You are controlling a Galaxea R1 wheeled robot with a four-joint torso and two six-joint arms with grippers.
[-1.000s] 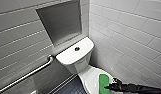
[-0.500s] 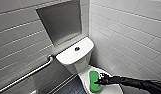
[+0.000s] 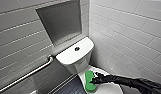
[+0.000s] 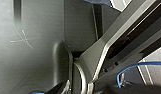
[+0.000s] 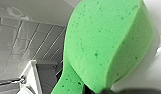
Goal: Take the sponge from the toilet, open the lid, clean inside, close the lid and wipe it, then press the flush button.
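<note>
The white toilet (image 3: 71,58) stands in a tiled corner, with the flush button (image 3: 77,48) in the middle of its tank top. My right gripper (image 3: 94,80) reaches in from the right and is shut on the green sponge (image 3: 89,80). The sponge lies against the left part of the white lid (image 3: 107,88), which is down. In the right wrist view the sponge (image 5: 101,45) looms large, pinched at its lower end, with the glossy white lid (image 5: 146,75) beside it.
A steel grab bar (image 3: 28,75) runs along the left wall below a recessed grey niche (image 3: 61,22). The white tiled right wall (image 3: 126,37) stands close to the toilet. Dark floor (image 3: 68,87) shows left of the bowl.
My right gripper and the sponge have moved clearly left across the lid. The toilet and the walls look the same.
</note>
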